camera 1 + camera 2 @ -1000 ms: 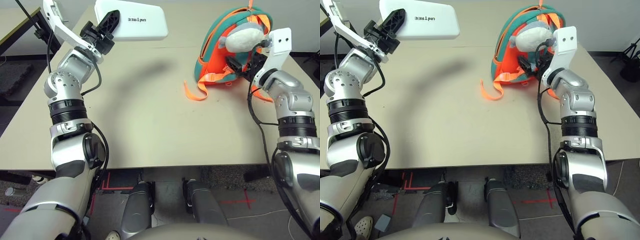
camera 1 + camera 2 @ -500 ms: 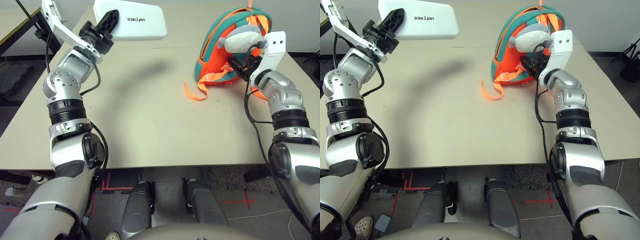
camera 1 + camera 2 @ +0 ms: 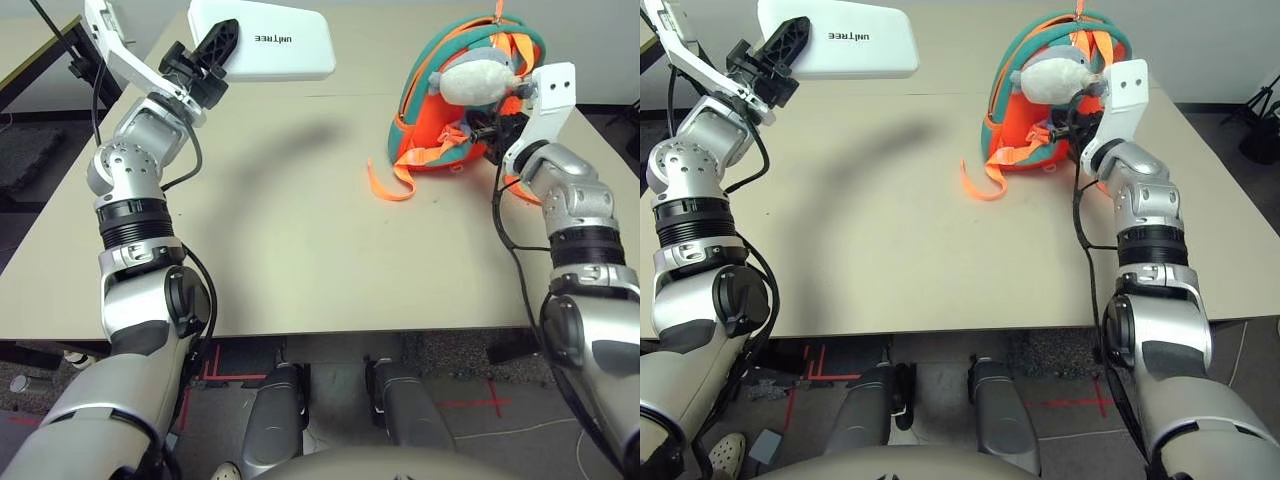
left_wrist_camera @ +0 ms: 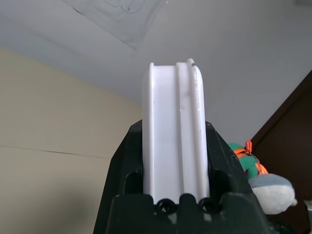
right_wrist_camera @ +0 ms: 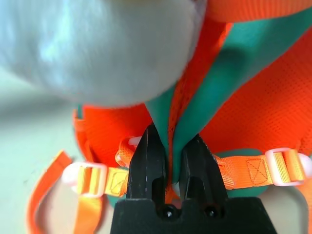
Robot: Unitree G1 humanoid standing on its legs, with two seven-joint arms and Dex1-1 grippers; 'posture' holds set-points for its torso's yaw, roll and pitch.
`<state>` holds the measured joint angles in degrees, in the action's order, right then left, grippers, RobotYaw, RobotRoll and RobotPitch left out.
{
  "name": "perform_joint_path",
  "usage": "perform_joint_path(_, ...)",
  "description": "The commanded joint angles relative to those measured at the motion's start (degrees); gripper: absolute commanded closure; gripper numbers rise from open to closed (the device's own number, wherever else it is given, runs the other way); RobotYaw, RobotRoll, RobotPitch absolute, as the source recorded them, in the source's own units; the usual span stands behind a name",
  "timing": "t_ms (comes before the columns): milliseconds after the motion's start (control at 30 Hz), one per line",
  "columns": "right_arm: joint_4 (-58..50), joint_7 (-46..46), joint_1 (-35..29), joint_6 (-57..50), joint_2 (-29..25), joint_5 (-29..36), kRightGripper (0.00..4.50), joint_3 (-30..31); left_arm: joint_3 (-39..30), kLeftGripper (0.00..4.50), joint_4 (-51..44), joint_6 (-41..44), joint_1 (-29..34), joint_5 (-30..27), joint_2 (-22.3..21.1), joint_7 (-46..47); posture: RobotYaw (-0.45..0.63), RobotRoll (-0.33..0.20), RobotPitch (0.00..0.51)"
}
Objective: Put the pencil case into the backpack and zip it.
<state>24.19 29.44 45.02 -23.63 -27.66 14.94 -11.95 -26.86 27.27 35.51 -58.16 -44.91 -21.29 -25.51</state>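
Over there on the left, the robot's left gripper (image 3: 800, 30) has its jaws on one end of the white pencil case (image 3: 855, 42), held up over the tabletop (image 3: 890, 230), its dark lettering upside down to me. Across from it stands the orange and teal backpack (image 3: 1025, 120), grey-white plush shark (image 3: 1055, 78) on its front and an orange strap (image 3: 985, 190) trailing onto the tabletop. The right gripper (image 3: 1054, 128) is in at the backpack's front, just below the shark
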Motion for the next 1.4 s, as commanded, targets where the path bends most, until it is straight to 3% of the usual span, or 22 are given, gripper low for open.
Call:
perform_joint_path(33,-11.2,2.0,-1.9,-6.6,-1.5,3.7,4.41,-0.1,-0.1,3.16,-1.8,-0.8,-0.5,-0.2,-0.3,-0.4,-0.17,0.000,0.118)
perform_joint_path(400,-38.8,2.5,-5.4,-29.4,-6.7,15.6,4.41,-2.1,0.3,3.16,-0.1,-1.6,-0.9,0.2,0.4,-0.9,-0.20,0.000,0.121)
perform_joint_path(667,-49.3,5.0,-6.2,-41.3,-13.7,25.3,4.41,-3.9,0.8,3.16,1.4,-2.2,-1.4,0.3,0.6,-1.5,-0.22,0.000,0.122)
perform_joint_path(833,-52.6,3.4,-7.4,-45.3,-13.7,29.5,4.41,-5.2,1.1,3.16,2.3,-2.5,-1.7,0.4,0.7,-1.9,-0.23,0.000,0.123)
perform_joint_path(1133,-51.9,-1.5,-17.2,-38.8,-8.5,25.5,4.41,-1.3,1.4,3.16,2.7,-2.4,-2.4,0.4,0.7,-2.5,-0.23,0.000,0.123)
perform_joint_path(1400,-47.1,-2.6,-19.1,-32.2,-5.9,20.6,4.41,2.3,2.9,3.16,0.4,0.9,-3.0,-0.7,-1.7,-6.4,-0.21,0.000,0.120)
